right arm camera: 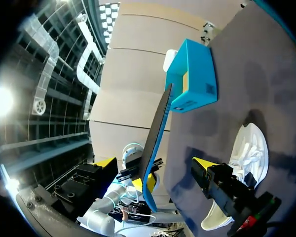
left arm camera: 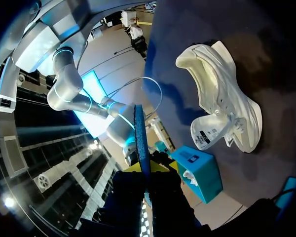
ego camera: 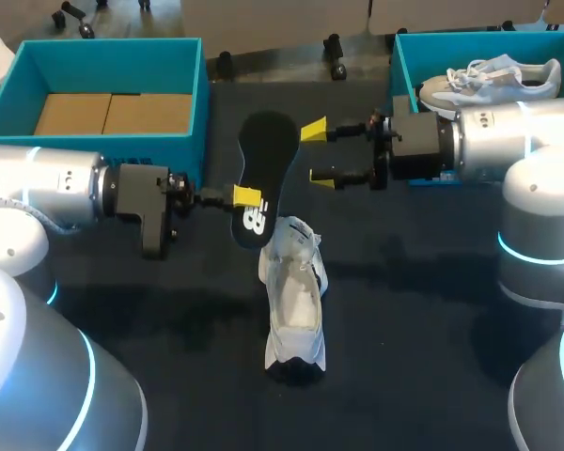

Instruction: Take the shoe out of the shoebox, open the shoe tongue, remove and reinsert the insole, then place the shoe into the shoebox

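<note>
In the head view, your left gripper (ego camera: pixel 247 197) is clamped on the logo end of the black insole (ego camera: pixel 266 155), held above the dark table (ego camera: pixel 432 329). Your right gripper (ego camera: pixel 318 153) stands wide open just beside the insole. The white shoe (ego camera: pixel 296 301) sits on the table beneath. In the left wrist view, the insole rises edge-on from between both pinching fingers, with the shoe ahead. In the right wrist view, the insole stands between the spread fingers, touching neither.

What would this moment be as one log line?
left gripper: shut on insole | right gripper: open, beside insole | shoe: on table
</note>
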Controlling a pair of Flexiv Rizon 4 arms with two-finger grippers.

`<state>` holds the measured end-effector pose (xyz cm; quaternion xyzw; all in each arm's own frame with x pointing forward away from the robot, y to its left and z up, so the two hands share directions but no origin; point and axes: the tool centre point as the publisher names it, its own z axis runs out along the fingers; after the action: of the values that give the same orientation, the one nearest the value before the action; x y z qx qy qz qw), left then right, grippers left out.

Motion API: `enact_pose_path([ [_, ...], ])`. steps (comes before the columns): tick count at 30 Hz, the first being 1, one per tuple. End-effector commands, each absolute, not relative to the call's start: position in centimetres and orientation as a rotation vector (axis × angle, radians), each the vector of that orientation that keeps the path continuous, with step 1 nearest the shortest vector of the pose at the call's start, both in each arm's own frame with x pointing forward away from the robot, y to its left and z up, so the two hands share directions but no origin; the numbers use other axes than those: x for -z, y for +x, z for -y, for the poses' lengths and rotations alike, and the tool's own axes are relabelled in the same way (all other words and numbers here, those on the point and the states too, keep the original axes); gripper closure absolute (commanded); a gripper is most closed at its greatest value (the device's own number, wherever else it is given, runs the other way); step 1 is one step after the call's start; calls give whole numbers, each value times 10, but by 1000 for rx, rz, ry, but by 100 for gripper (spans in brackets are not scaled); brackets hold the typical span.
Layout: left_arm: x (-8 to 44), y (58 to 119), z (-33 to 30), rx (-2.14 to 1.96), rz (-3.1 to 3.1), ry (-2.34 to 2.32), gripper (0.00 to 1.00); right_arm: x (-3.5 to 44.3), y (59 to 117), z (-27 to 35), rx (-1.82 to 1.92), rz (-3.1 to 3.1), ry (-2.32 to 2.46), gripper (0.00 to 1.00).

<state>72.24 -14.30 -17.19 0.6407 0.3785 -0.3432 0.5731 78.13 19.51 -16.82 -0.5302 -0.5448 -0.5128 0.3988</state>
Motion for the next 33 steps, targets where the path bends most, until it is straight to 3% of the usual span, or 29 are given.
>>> enact_pose_path([
  [1,172,722,144,803,-888,1498,100,166,788,-202,1290,1385,-1345,0],
  [33,174,736,157,714,-945,1386,100,171,791,-217,1263,1374,-1304,0],
])
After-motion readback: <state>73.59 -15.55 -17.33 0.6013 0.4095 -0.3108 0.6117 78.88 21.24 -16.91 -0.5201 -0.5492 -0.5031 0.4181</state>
